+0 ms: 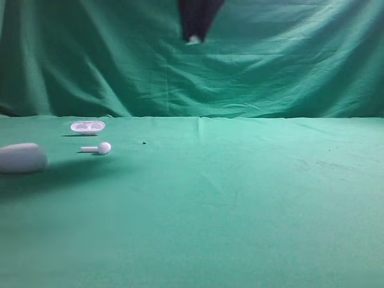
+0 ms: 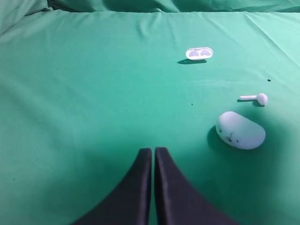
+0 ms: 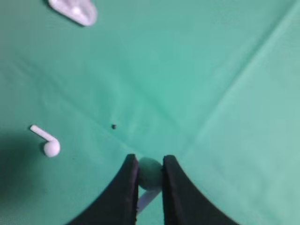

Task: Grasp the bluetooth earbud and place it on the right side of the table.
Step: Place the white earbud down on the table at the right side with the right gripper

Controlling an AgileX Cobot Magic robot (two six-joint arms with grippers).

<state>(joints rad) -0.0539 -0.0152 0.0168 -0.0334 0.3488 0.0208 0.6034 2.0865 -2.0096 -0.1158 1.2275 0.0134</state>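
My right gripper (image 3: pixel 150 162) is shut on the bluetooth earbud (image 3: pixel 150 174). Its rounded bulb is pinched between the black fingertips and its short stem points back under the jaws. In the exterior view that gripper (image 1: pixel 194 33) hangs high above the green table (image 1: pixel 240 198), near the middle, with the earbud (image 1: pixel 193 41) showing white at its tip. In the left wrist view my left gripper (image 2: pixel 153 151) is shut with nothing in it, low over bare cloth (image 2: pixel 70 117).
A second white earbud with a long stem (image 1: pixel 99 147) (image 2: pixel 255 98) (image 3: pixel 47 143) lies at the left. Behind it sits a shallow white oval tray (image 1: pixel 87 126) (image 2: pixel 199 53) (image 3: pixel 75 10). A rounded white case (image 1: pixel 21 157) (image 2: pixel 240 130) rests near the left edge.
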